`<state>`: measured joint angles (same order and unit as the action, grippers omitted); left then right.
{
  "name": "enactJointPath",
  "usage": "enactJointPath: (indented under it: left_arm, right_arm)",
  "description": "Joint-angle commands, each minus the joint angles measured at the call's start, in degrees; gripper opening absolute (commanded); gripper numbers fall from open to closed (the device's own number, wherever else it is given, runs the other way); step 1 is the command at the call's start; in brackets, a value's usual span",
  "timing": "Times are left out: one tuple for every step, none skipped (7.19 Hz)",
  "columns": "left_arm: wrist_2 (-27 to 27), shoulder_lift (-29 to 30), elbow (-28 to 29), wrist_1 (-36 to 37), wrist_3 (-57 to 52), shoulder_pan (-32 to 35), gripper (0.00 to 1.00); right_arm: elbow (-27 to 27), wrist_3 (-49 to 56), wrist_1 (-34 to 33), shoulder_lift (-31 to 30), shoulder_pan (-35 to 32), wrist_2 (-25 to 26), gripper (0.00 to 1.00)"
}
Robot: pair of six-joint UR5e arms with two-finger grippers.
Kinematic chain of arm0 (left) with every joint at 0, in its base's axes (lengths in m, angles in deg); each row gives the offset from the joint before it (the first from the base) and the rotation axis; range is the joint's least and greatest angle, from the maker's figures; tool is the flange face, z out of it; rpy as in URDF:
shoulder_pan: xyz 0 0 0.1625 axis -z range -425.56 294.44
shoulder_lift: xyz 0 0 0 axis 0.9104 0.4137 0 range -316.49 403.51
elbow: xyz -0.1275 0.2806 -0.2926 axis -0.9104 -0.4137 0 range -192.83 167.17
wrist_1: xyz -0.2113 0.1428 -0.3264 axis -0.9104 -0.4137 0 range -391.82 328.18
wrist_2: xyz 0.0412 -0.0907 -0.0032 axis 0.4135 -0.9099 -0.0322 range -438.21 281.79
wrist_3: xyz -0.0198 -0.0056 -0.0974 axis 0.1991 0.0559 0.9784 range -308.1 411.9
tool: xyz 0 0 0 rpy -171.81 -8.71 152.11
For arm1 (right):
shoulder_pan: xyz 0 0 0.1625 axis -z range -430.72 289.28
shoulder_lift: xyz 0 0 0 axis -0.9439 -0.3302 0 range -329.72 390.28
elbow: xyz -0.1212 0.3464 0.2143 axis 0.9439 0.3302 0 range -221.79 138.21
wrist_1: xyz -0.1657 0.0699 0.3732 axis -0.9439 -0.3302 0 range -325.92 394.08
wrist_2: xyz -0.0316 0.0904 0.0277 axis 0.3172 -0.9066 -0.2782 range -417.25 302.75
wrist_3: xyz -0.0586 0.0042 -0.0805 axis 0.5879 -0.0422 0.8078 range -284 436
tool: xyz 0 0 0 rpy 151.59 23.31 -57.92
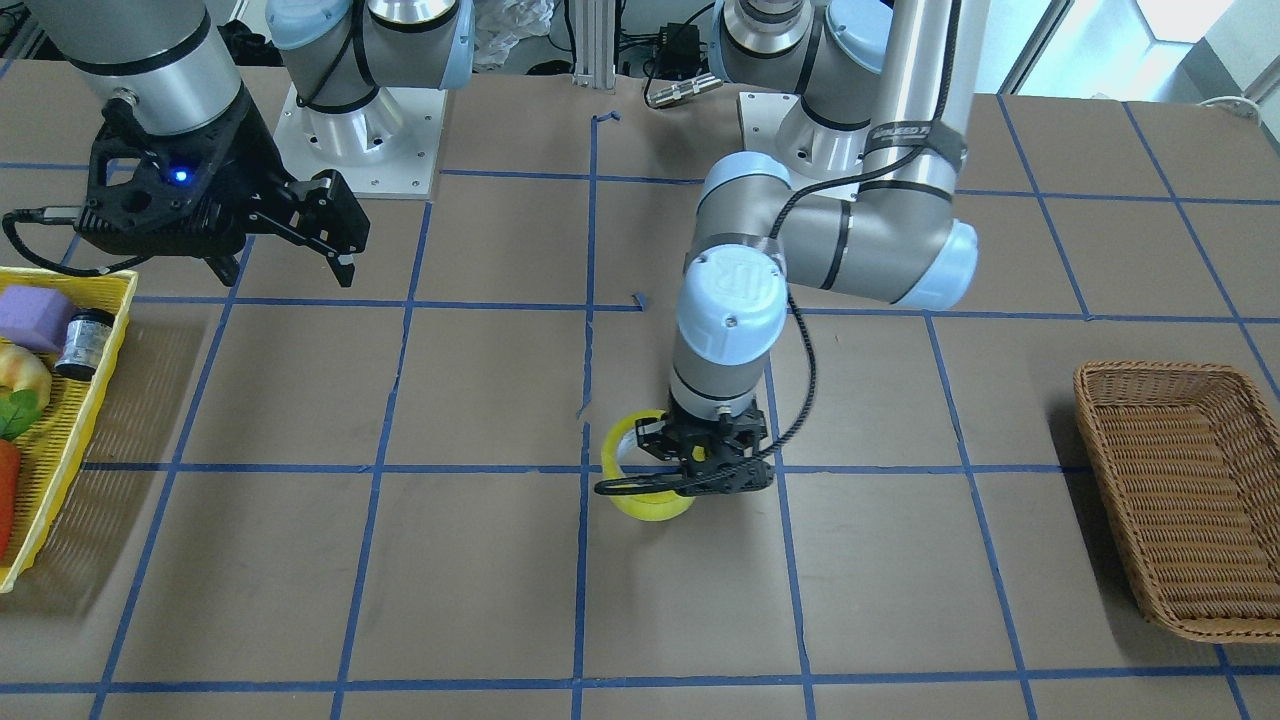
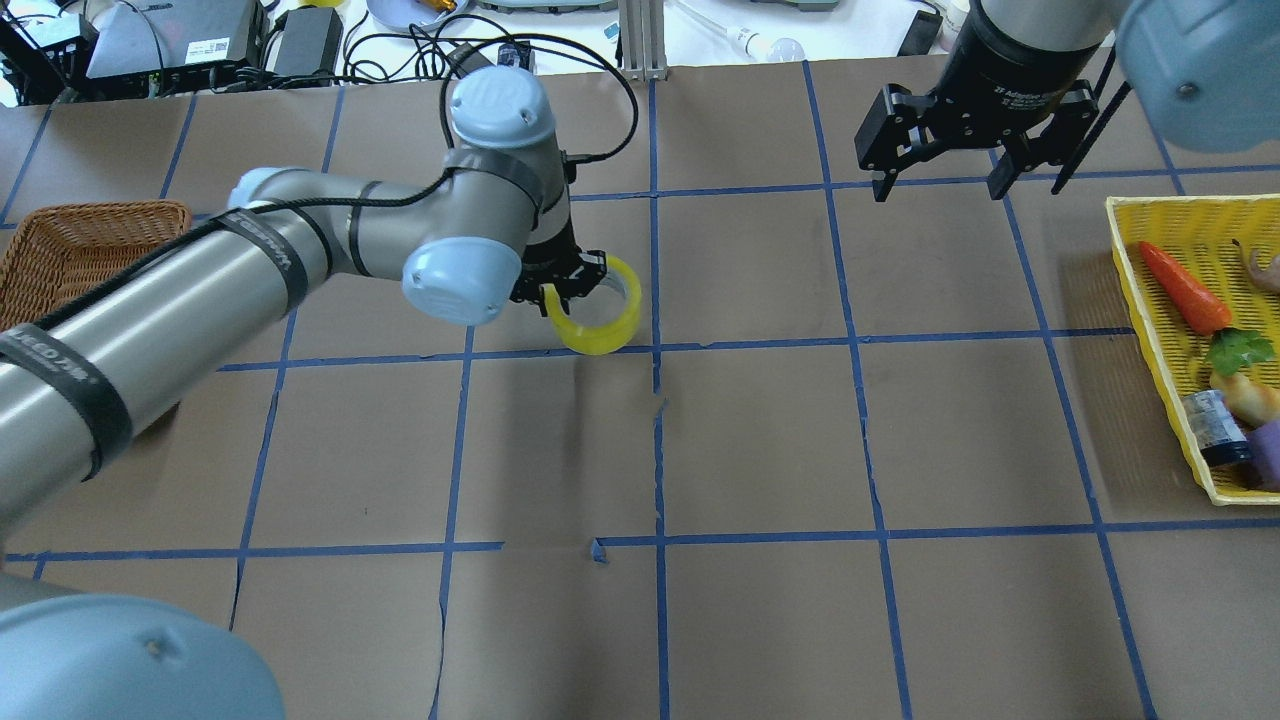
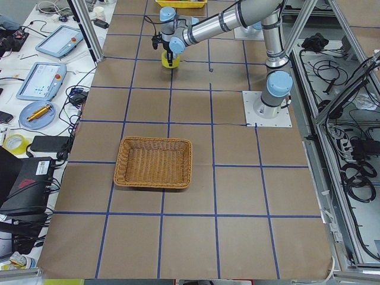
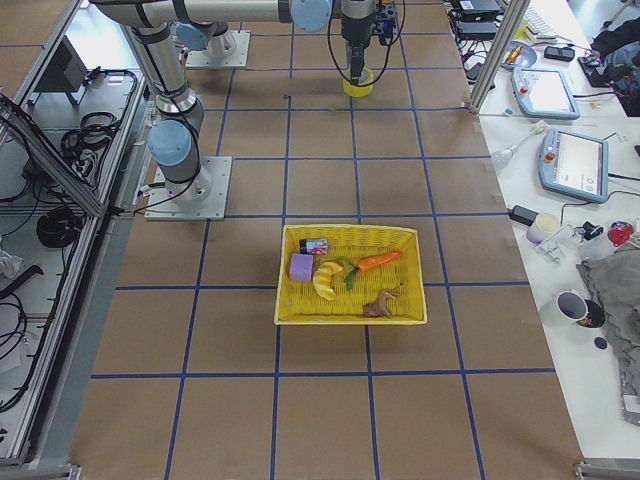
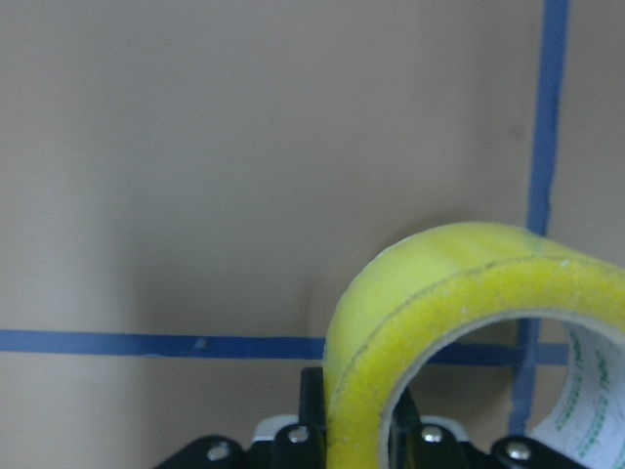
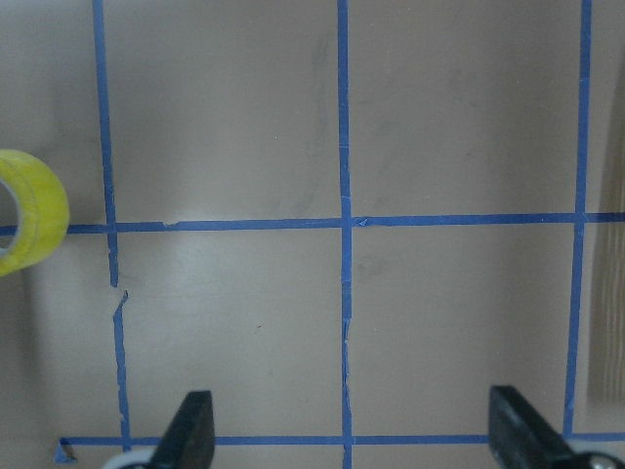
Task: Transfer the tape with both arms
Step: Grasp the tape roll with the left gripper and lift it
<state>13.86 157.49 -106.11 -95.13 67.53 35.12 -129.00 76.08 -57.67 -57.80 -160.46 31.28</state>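
The yellow tape (image 2: 603,331) is a ring with a whitish core, near the middle of the table by a blue grid crossing. My left gripper (image 2: 570,287) is shut on its near wall, one finger inside the ring and one outside. The left wrist view shows the tape (image 5: 449,293) held tilted, close over the table. It also shows in the front view (image 1: 648,505) under the left gripper (image 1: 692,465). My right gripper (image 2: 940,185) is open and empty, held high, well to the tape's right. The right wrist view shows the tape (image 6: 31,210) at its left edge.
A brown wicker basket (image 2: 80,240) stands at the table's left end. A yellow tray (image 2: 1150,300) with a carrot, a small jar and other items stands at the right end. Blue tape lines grid the brown table.
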Motion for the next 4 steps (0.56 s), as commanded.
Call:
enactJointPath:
  left_arm:
    - [-0.13,-3.32,8.95,-14.06,-8.22,-11.68,0.00]
    - [-0.13,-3.33,11.08,-15.16,-17.56,-17.57,0.00]
    - [0.13,-2.98,11.54,-15.17,-24.62,-22.59,0.00]
    - [-0.22,-2.11,11.63,-14.39,-32.52,-27.51,0.00]
  right_arm:
    - [-0.07,0.71,1.29,-0.25,0.09,0.59,1.00]
    - [-0.07,0.88,4.70,-0.77,0.00,0.68,1.00]
    - [-0.07,0.89,4.99,-0.95,0.00,0.68,1.00]
    - [-0.07,0.89,4.99,-1.04,-0.08,0.68,1.00]
